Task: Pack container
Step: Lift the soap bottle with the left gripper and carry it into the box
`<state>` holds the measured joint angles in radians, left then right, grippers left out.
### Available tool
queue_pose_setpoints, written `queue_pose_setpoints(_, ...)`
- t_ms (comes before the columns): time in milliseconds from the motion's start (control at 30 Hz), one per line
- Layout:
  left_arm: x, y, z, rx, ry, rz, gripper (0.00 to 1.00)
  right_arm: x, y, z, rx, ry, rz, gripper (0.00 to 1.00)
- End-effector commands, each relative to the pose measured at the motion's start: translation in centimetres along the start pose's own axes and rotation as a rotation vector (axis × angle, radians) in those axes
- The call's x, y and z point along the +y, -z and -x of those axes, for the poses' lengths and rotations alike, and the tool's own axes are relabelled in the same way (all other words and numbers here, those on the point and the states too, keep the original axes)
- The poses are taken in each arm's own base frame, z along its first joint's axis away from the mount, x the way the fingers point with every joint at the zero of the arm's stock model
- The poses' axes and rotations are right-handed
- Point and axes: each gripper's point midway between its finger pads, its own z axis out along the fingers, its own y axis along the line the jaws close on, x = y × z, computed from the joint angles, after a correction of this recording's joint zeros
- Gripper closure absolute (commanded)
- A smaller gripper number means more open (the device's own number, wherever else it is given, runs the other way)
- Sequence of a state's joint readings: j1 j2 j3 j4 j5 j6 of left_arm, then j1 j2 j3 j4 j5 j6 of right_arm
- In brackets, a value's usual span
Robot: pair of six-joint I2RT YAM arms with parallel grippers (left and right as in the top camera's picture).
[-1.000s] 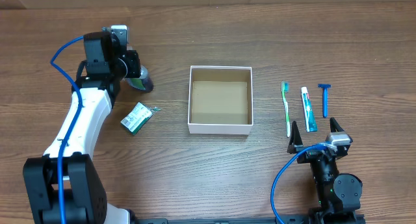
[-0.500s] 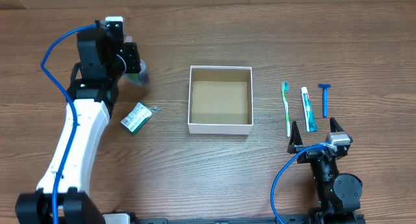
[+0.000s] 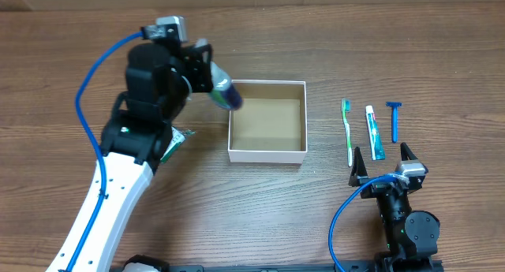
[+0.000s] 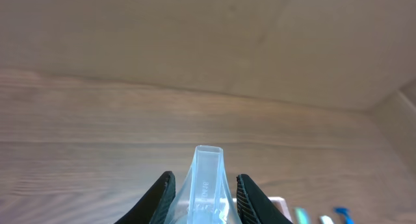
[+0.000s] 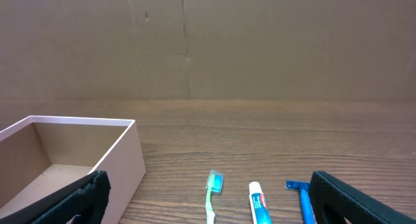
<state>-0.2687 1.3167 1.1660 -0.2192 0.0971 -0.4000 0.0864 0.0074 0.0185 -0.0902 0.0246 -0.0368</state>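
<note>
The container [image 3: 267, 154] is a square white-walled cardboard box with a brown inside, at the table's middle; nothing shows inside it. It also shows at the left of the right wrist view [image 5: 120, 160]. My left gripper [image 3: 207, 76] is shut on a clear soft tube [image 3: 226, 93] with a green and dark end, held in the air over the container's far-left corner. In the left wrist view the tube's crimped end [image 4: 207, 175] stands between the jaws [image 4: 205, 188]. My right gripper [image 3: 384, 163] is open and empty, low at the front right [image 5: 214, 204].
A green toothbrush [image 3: 348, 130], a toothpaste tube [image 3: 374, 132] and a blue razor [image 3: 394, 120] lie side by side right of the container, just beyond my right gripper. A green packet [image 3: 183, 136] lies left of the container, mostly hidden under my left arm.
My left gripper has lifted the tube higher and carried it right, to above the container's far-left corner. The right arm has not moved.
</note>
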Motion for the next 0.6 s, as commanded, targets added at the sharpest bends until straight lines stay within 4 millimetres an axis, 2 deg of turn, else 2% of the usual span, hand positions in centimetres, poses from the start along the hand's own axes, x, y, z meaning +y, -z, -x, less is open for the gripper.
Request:
queue_pose_setpoints(0, -3.7, 1.3, 1.3, -0.056, 0.081, -0.057, 0.72, 0.0, 0.0, -0.3, 0.001, -0.007, 0.001, 0.0)
queue_pose_setpoints(133, -5.6, 0.6, 0.3, -0.067, 0.062, -0.043, 0.71, 0.0, 0.0, -0.3, 0.001, -0.007, 0.001, 0.0)
queue_pose_setpoints(333, -7.9, -2.4, -1.9, -0.061, -0.006, -0.054, 0.72, 0.0, 0.0, -0.3, 0.001, -0.007, 0.001, 0.0)
queue_pose_setpoints(433, -7.0, -4.3, -3.2, -0.058, -0.029, 0.024, 0.72, 0.0, 0.0, -0.3, 0.001, -0.007, 0.001, 0.0)
queue_pose_setpoints(567, -5.9, -5.5, -3.7, -0.054, -0.096, 0.087, 0.75, 0.0, 0.0, -0.3, 0.001, -0.007, 0.001, 0.0)
